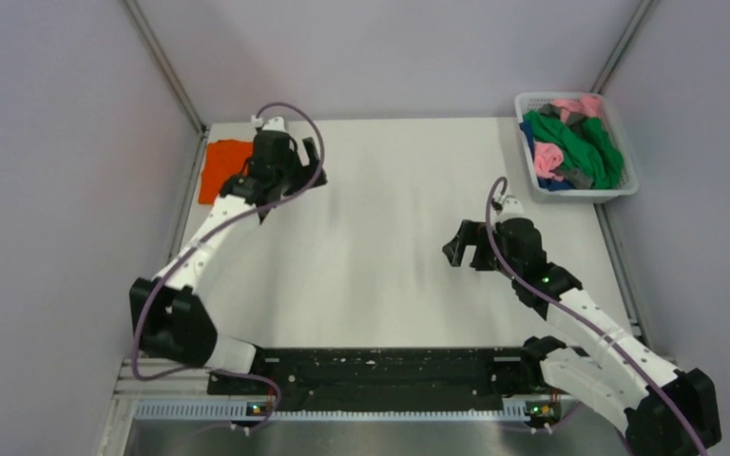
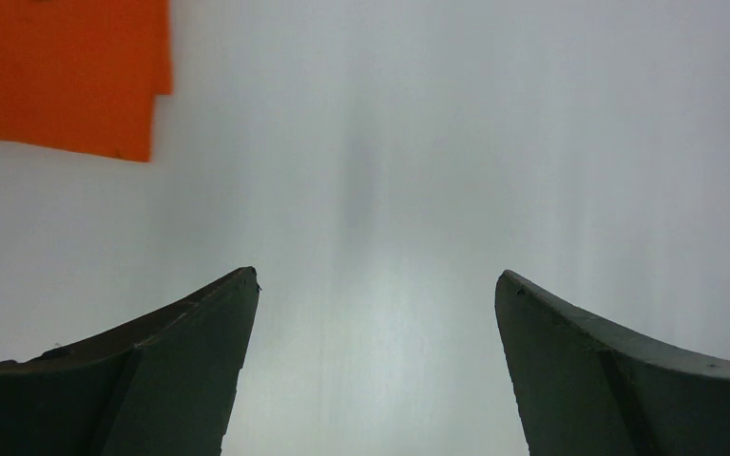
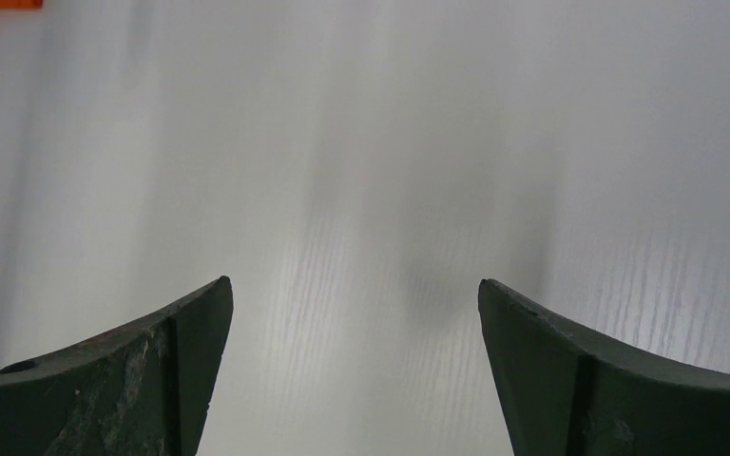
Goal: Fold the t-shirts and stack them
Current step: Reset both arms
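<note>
Lying flat in the far left corner of the desk is the folded orange t-shirt, just beside the left arm. The left jaws and the right jaws are hanging wide open, holding nothing. The other t-shirts are sitting bunched in the white basket at the far right. Next, I think, the nearer right arm should be pinching just the top one and lifting slowly.

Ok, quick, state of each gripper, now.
Left gripper: open, holding nothing, near the orange t-shirt but not touching it.
Right gripper: open, holding nothing.
</note>
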Robot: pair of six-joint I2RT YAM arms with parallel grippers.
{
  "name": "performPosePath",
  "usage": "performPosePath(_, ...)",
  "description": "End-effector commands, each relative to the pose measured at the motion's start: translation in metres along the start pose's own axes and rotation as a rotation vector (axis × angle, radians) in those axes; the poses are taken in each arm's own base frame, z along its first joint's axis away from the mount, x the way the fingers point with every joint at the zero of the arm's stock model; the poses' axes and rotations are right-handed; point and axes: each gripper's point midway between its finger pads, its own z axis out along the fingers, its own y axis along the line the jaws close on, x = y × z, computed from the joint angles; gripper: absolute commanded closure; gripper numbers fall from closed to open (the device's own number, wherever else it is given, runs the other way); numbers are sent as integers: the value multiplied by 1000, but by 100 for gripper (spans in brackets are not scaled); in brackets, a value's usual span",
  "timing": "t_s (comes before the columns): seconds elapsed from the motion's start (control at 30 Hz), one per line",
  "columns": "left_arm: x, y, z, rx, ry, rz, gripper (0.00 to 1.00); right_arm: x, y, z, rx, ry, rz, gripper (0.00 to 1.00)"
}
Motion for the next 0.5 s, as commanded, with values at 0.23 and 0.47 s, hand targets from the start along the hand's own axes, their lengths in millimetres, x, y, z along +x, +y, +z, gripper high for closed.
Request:
performPosePath(0.23, 64, -72, -99, 345, -147, 17, 1, -38, -30, -33, 172, -231, 56, 1)
performPosePath(0.47, 90, -62, -93, 317, -111, 1, 1, -38, -32, -38, 179, -243, 47, 1)
